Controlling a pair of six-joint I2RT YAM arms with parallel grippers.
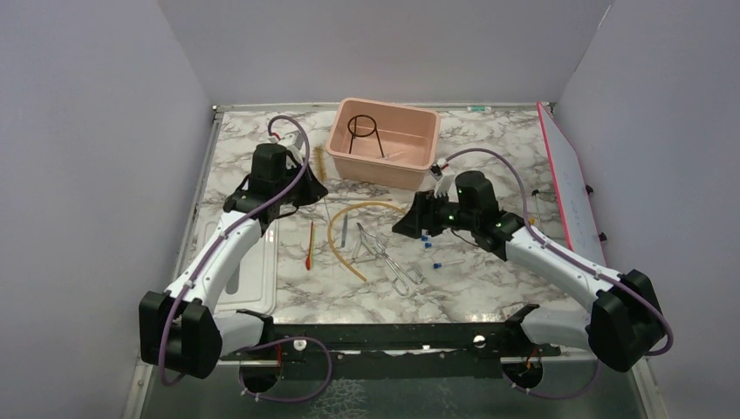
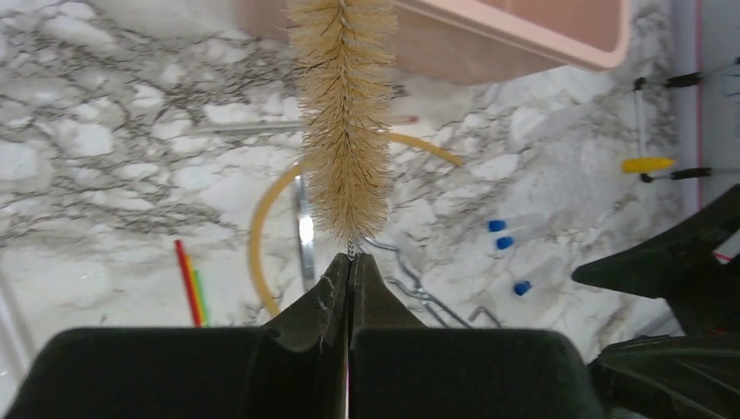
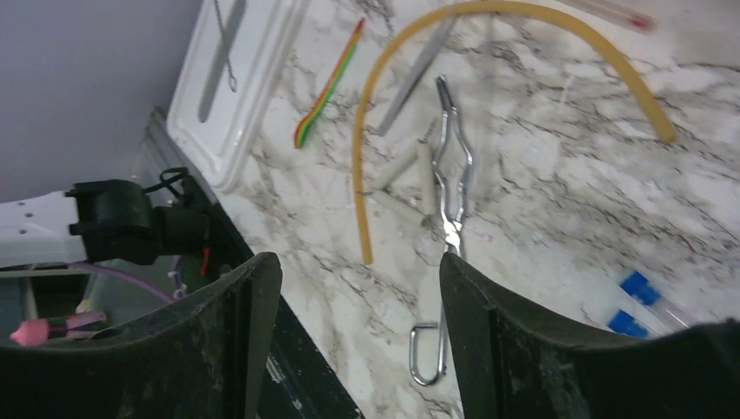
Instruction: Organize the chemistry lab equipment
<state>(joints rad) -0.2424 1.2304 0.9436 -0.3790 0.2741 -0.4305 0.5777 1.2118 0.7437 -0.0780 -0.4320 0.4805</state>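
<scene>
My L gripper (image 2: pixel 349 264) clamped on brush (image 2: pixel 342 122) by its thin wire, bristles beside tub (image 2: pixel 524 39) wall. Risk: wire pivots, brush snags rim, drops outside. My R gripper (image 3: pixel 356 271) spread wide over tongs (image 3: pixel 454 175).

White-and-grey marbled tabletop (image 1: pixel 489 292), large pink plastic tub (image 1: pixel 377 172) at its far middle, flat white lid (image 1: pixel 255 271) at the left edge, curved tan rubber tube (image 1: pixel 332 232) in the centre, thin red-orange rod (image 1: pixel 310 246) just left of it, slim silver metal spatula (image 1: pixel 344 230) and silver metal tongs (image 1: pixel 393 266) within its curve, tiny blue-capped pieces (image 1: pixel 427 242) further right.
</scene>
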